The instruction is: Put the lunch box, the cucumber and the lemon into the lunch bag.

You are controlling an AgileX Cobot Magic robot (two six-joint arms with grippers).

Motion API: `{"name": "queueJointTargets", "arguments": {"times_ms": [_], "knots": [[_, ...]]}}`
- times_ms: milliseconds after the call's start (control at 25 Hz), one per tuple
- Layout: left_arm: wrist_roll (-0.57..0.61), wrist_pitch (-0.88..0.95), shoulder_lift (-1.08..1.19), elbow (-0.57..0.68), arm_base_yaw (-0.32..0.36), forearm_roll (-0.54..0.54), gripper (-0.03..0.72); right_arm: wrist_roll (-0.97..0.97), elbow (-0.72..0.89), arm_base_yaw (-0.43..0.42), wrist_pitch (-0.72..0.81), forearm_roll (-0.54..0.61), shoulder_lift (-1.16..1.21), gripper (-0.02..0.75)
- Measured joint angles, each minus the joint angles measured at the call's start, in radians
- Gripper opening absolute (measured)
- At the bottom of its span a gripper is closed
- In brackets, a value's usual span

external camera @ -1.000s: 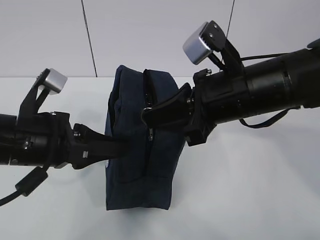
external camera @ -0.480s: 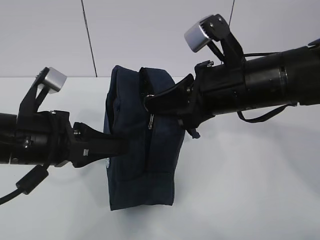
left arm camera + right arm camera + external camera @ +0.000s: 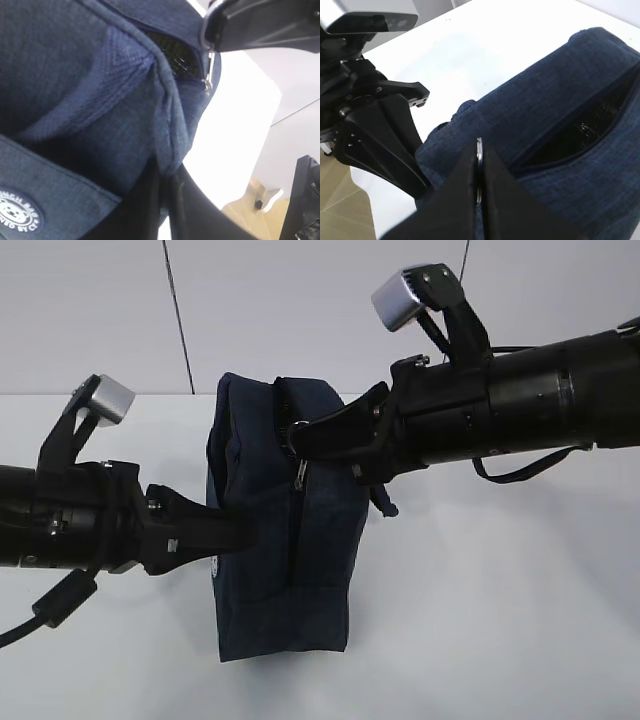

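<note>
Item: lunch bag (image 3: 280, 540), dark navy fabric, boxy, stood upright on the white table (image 3: 500, 620) at the centre of the exterior view. A zipper line is seen running down its facing side, with a metal zipper pull (image 3: 301, 476) hanging near the top. In the right wrist view the zipper is seen partly parted, a dark gap being shown at 3 o'clock of the end effector. A round white printed badge (image 3: 17, 216) is seen at the 8 o'clock corner of the left wrist view.

Left end effector (image 3: 232, 532): entered from 9 o'clock in the exterior view, its black fingers pressed together on a fold of the bag's side fabric at about mid-height. In the left wrist view the pinched seam is seen drawn between the fingers (image 3: 150, 210) at 6 o'clock.

Right end effector (image 3: 298, 436): entered from 3 o'clock in the exterior view, held at the bag's upper edge. Its fingers are pressed together on the metal ring (image 3: 479, 150) of the zipper, the thin ring edge being seen between the fingers in the right wrist view.

Lunch box, cucumber, lemon: not seen in any view; whether they lie inside the bag cannot be told.
</note>
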Motion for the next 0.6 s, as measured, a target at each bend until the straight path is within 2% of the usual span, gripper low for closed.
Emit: {"name": "queueJointTargets", "arguments": {"times_ms": [440,600], "knots": [[0.000,-0.017,0.000,0.000,0.000,0.021,-0.004,0.040,-0.001,0.000,0.005,-0.069,0.000,0.008],[0.000,-0.037,0.000,0.000,0.000,0.030,-0.005,0.054,-0.002,0.000,0.071,-0.082,0.000,0.008]]}}
